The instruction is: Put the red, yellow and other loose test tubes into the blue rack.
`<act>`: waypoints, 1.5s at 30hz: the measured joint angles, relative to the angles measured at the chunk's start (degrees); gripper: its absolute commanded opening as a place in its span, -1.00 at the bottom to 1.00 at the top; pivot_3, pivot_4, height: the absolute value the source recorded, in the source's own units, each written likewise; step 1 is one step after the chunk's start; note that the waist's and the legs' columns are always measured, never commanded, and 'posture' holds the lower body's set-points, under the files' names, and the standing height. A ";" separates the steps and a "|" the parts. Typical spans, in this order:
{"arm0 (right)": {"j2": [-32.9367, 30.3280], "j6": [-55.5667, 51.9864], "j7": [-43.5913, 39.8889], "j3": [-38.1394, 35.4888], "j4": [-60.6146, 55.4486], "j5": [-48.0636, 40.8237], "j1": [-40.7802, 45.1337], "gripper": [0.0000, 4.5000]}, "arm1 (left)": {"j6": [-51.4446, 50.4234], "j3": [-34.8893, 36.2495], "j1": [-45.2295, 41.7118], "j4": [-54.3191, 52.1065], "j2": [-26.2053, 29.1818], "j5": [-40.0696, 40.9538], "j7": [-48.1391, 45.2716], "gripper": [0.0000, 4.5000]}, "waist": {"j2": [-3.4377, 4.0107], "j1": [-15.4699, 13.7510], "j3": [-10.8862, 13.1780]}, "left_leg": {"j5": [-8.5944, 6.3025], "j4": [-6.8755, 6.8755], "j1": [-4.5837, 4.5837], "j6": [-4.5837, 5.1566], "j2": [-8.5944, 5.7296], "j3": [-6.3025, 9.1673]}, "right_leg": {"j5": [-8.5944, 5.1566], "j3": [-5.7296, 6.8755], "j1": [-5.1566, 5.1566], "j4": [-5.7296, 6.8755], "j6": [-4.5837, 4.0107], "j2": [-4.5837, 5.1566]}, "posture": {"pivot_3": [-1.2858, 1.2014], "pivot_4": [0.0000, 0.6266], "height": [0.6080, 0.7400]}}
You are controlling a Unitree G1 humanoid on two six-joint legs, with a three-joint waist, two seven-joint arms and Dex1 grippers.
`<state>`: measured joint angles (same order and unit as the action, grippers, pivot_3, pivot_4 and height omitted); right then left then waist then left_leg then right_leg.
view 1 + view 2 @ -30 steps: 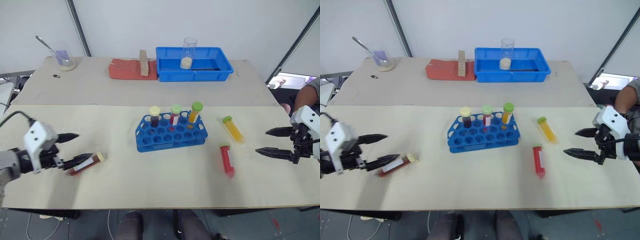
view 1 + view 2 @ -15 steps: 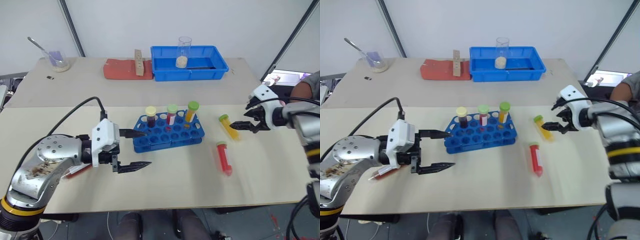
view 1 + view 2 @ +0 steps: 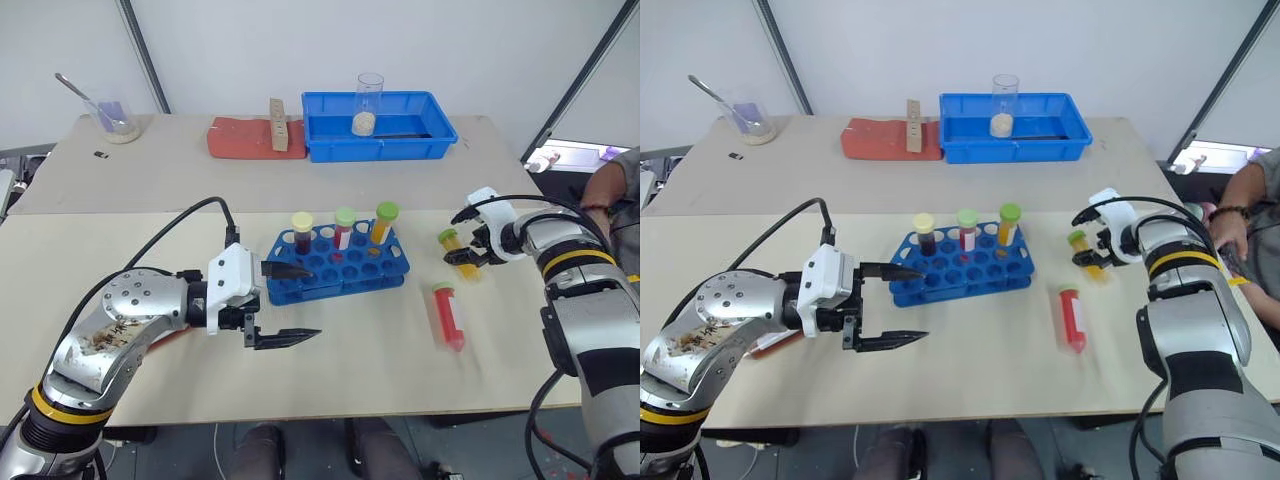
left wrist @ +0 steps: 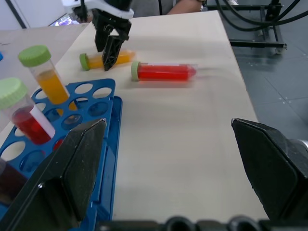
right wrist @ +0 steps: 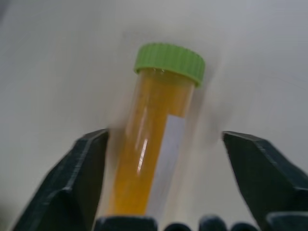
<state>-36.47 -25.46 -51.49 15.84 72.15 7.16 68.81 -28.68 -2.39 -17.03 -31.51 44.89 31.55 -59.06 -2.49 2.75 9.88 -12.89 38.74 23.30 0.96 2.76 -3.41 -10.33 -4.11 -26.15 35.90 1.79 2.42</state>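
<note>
Head views: blue rack [image 3: 335,262] mid-table, three capped tubes standing in its back row: cream cap with dark liquid [image 3: 302,232], green cap with red liquid and white label [image 3: 344,227], green cap with orange liquid [image 3: 384,222]. The other holes look empty. Right of the rack, yellow tube [image 3: 455,250] lies flat, green cap pointing away from the robot; right gripper [image 3: 464,248] sits over it, fingers straddling the tube, not clamped yet. Red tube [image 3: 449,313] lies flat nearer the front edge, green cap toward the yellow one, untouched. Left gripper [image 3: 287,303] is spread wide and holds nothing, upper finger over the rack's left end, lower finger over bare table. A dark tube [image 3: 772,341] lies behind the left forearm, mostly hidden. Far table: blue tray [image 3: 381,127] with a glass cylinder [image 3: 368,104] standing in it, pale powder at its bottom; red block [image 3: 243,138] with a wooden piece [image 3: 277,123]; glass beaker [image 3: 115,119] with a spoon in it.

Left wrist view: own fingers [image 4: 72,166] far apart, empty. Rack corner with the orange and red tubes upright in holes. Beyond it, the red tube lies on its side, the yellow tube behind it with the right gripper's black fingers on either side.

Right wrist view: yellow tube between the two fingers [image 5: 79,175], left finger just beside the tube wall, right finger well apart from it; white label on the tube's side, orange liquid fills it.
</note>
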 measured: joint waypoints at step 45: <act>23.22 17.85 19.94 -20.16 -80.67 -17.80 -51.47 -0.56 | -3.17 4.84 -0.48 5.37 -2.61 8.60 1.05 1.00 | 0.14 -0.29 0.05 | 0.03 0.05 -0.04 -0.01 0.02 0.16 | -0.22 0.09 0.04 0.15 0.23 -0.03 | 0.03 -0.52 1.00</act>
<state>-13.25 -7.62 -31.55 -4.31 -8.52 -10.64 17.34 -31.85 2.45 -17.51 -26.14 42.28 40.15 -58.01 -2.35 2.45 9.93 -12.85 38.79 23.26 0.96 2.78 -3.25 -10.55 -4.01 -26.11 36.06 2.02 2.38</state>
